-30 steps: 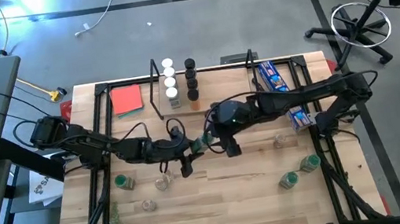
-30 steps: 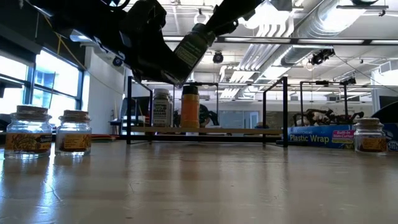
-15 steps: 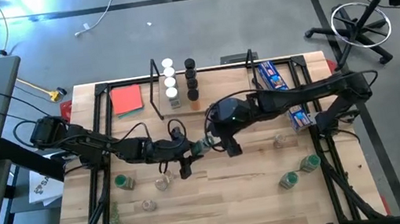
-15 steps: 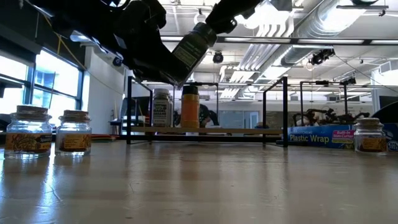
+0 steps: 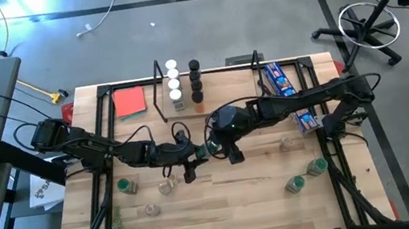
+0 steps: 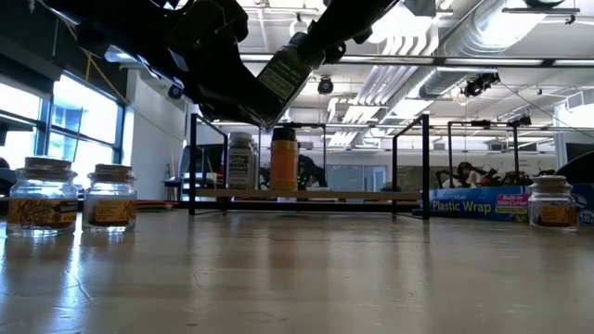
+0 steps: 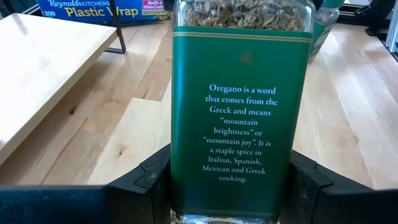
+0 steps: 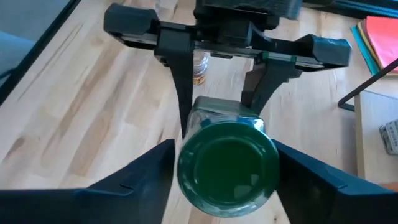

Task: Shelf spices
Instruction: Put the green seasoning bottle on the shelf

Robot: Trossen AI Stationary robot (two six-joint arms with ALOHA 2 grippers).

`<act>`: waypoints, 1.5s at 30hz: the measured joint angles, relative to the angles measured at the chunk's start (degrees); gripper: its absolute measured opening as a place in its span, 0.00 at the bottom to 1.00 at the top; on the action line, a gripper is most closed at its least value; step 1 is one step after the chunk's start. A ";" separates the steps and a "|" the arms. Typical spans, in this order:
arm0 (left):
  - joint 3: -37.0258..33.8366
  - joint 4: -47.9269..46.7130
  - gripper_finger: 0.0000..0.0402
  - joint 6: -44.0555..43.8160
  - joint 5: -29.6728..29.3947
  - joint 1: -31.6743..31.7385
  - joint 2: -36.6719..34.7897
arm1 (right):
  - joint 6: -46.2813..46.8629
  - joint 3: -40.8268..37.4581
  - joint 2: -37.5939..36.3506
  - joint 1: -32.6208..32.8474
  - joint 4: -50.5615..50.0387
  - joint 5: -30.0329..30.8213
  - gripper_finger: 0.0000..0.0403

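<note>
We have the oregano jar mid-air over the table centre, between both grippers. Left gripper is clamped on the jar's lower body, dark fingers pressed against both sides of the green label. Right gripper sits at the lid end: its fingers flank the green lid with a small gap on each side, so spread, not clamped as far as we can see.

Jar is glass, square-shouldered, dried flakes visible above a glossy green printed label; the lid is round, smooth and dark green. In the low view it hangs tilted, lid end up toward the right gripper.

Beyond the grippers, the shelf, a pale wood board on a thin black wire frame, holds a row of white-lidded jars and, just beside it, a row of black-lidded jars. A blue plastic wrap box lies off the shelf's right end.
</note>
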 joint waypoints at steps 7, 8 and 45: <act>0.00 0.06 0.50 -0.04 -0.14 0.04 0.00 | 1.75 0.00 -0.11 0.03 -0.28 1.32 0.47; 0.00 0.04 0.55 0.08 -0.29 0.09 0.00 | 1.83 0.29 -0.31 0.09 -1.23 2.08 0.47; 0.02 -11.34 0.83 -5.64 -13.38 0.09 -9.33 | -30.55 50.02 31.97 -39.55 -46.19 1.32 0.51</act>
